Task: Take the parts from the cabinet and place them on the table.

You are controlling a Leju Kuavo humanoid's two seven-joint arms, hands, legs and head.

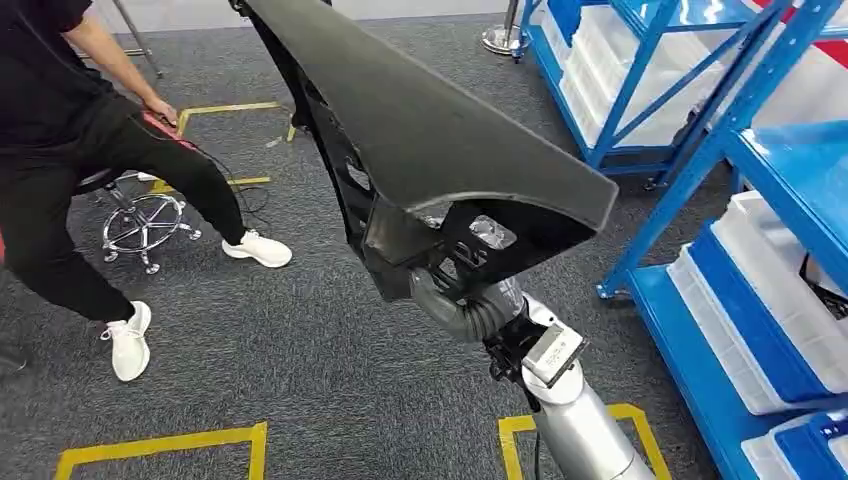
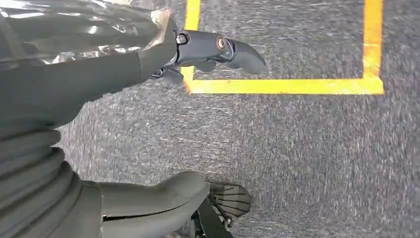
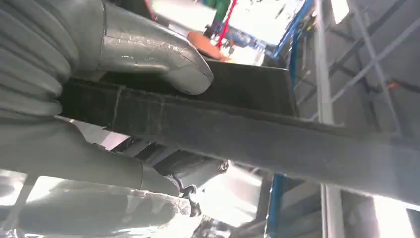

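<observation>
- Progress: 1 part [image 1: 430, 130], a long black trim panel, was already out of the blue cabinet [image 1: 700, 120] and carried above the grey carpet [image 1: 330, 350]; judged roughly midway, since placing it on the table remained.
- Right hand [image 3: 148, 54]: clamped on the part, its thumb pressed on 1 face of the panel's edge and its fingers [image 3: 124, 171] wrapped beneath; the panel extended well beyond the hand on both sides.
- Left hand [image 2: 198, 54]: held nothing, fingers apart, hanging over yellow floor tape [image 2: 287, 87].
- A person [image 1: 60, 150] sat well apart from the right hand.
</observation>
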